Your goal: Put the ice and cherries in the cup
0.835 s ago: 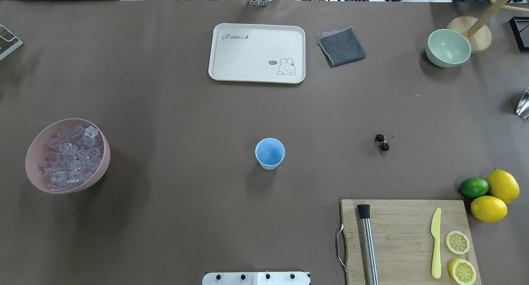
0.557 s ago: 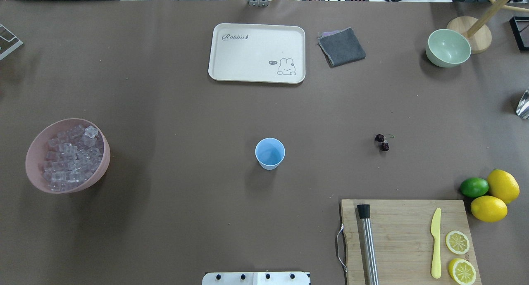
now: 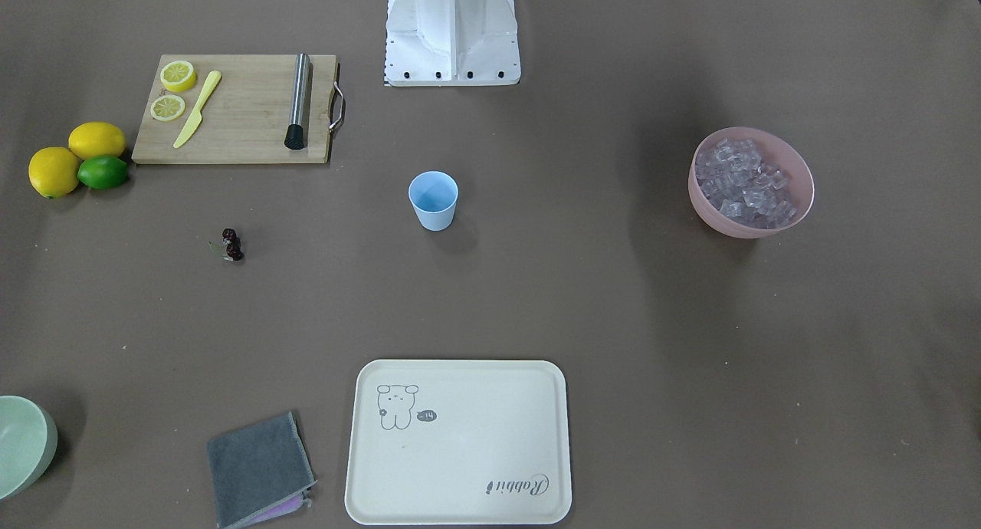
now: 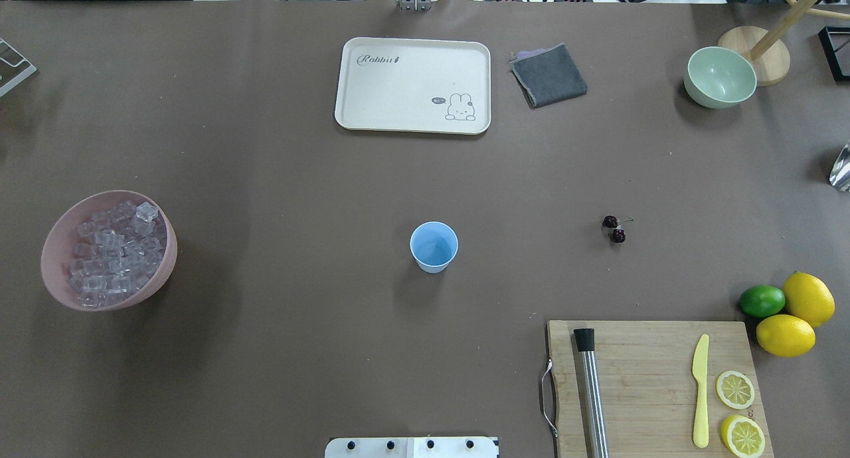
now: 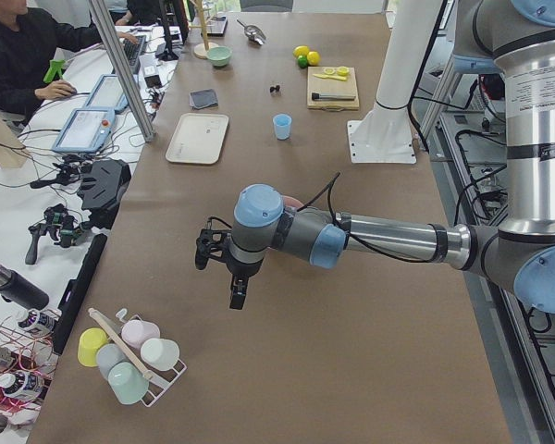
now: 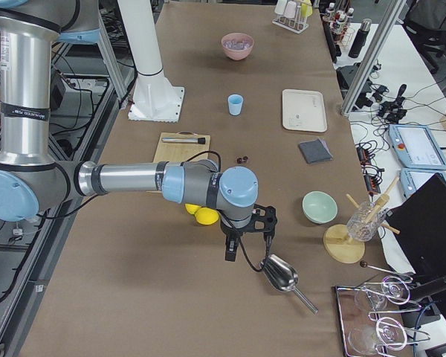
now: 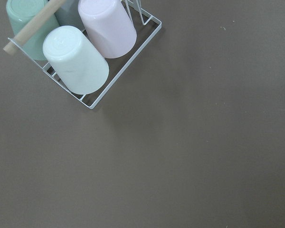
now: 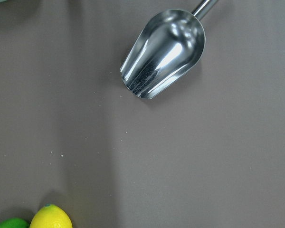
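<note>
Near the surface's left end, hovering the left end effector [image 5: 220,273] just beyond the pink bowl [image 4: 167,262] of ice [image 4: 109,255], nearer it than the right end effector [image 6: 245,242]; failing to tell either's opening

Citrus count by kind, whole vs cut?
whole lemons: 2
lime: 1
cut lemon pieces: 2
Total: 5
</note>
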Available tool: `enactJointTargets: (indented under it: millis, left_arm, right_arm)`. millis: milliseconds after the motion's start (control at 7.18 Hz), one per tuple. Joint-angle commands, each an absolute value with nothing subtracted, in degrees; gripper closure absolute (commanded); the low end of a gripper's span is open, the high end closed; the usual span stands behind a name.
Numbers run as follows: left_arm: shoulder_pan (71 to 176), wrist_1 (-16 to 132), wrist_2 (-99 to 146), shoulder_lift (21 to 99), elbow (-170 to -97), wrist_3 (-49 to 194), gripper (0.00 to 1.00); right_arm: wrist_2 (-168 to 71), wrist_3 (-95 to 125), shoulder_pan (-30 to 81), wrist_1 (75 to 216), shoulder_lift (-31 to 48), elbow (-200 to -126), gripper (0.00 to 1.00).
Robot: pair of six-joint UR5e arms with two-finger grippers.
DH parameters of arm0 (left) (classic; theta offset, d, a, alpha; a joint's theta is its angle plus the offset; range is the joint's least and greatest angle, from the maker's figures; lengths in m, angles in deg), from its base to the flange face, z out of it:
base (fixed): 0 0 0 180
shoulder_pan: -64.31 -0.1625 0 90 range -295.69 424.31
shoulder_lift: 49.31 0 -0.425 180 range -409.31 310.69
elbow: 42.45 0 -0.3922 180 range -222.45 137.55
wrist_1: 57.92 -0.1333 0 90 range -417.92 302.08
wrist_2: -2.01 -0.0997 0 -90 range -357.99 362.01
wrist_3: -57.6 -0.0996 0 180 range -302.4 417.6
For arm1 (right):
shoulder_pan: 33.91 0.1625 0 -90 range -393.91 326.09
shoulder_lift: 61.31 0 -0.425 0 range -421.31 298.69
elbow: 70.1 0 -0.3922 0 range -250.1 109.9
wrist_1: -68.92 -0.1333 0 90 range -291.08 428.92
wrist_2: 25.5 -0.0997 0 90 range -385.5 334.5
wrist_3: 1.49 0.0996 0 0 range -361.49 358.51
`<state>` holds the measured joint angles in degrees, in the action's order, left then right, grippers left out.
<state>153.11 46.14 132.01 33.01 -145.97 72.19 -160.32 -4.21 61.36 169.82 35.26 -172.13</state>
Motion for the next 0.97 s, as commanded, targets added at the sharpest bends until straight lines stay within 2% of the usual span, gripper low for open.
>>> enactJointTargets:
  millis: [0, 835]
  left_arm:
    - [153.08, 46.14, 132.0, 33.22, -146.07, 72.19, 0.02]
    - [152.99, 46.84, 132.26, 34.28, -144.15, 71.66, 0.02]
  right_arm:
    - [-160.32, -4.21, 61.36, 169.82, 35.29, -172.14, 0.0]
    - [-160.67, -4.21, 61.36, 169.82, 35.2, -172.67, 0.0]
